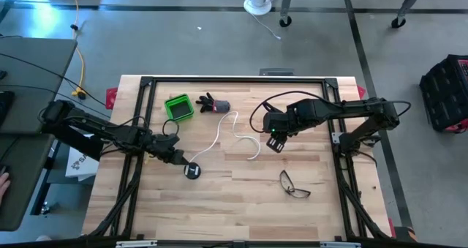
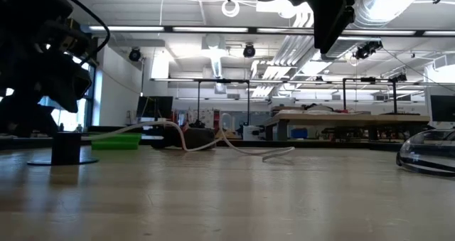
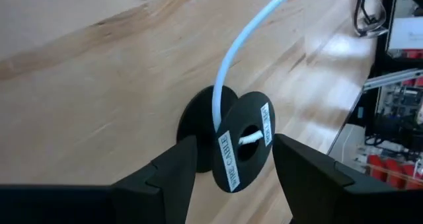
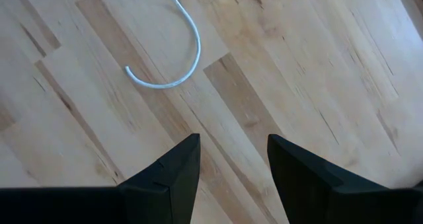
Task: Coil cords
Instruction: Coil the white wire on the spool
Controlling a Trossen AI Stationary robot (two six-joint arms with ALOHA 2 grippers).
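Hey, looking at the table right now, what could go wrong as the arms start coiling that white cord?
1. The left gripper is open around the upright reel; closing off-centre may tip it.
2. The cord snakes past the black glove and green box; winding could drag it against them.
3. The right gripper hovers open above the cord's loose end, which may whip away.

Matt black reel (image 3: 228, 135), wood table (image 3: 99, 72)
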